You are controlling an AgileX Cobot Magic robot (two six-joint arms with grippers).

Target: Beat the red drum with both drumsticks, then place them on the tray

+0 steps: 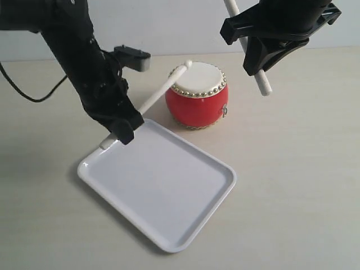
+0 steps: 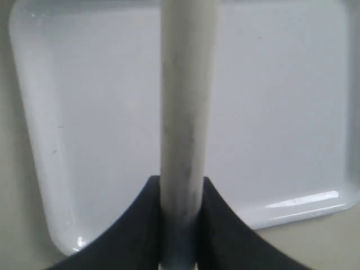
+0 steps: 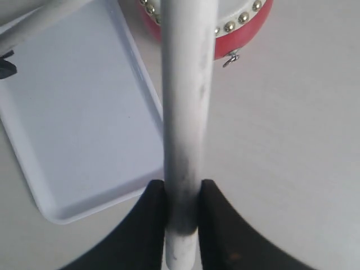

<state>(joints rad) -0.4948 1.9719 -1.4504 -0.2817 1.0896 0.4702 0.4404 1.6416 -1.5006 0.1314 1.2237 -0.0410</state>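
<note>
My left claw [image 1: 120,134] is pinching the butt end of the left drumstick [image 1: 163,89] over a corner of the white tray [image 1: 169,239]. Its tip is up at the cream skin of the red drum [image 1: 197,107], which sits on the counter [image 1: 298,185] just beside the tray. Right claw [image 1: 254,55] is clamped partway along the right drumstick [image 1: 262,83], raised beside the drum. I'd guess these sticks are light, stiff and slick, so they could swivel in the grip on a hit.
</note>
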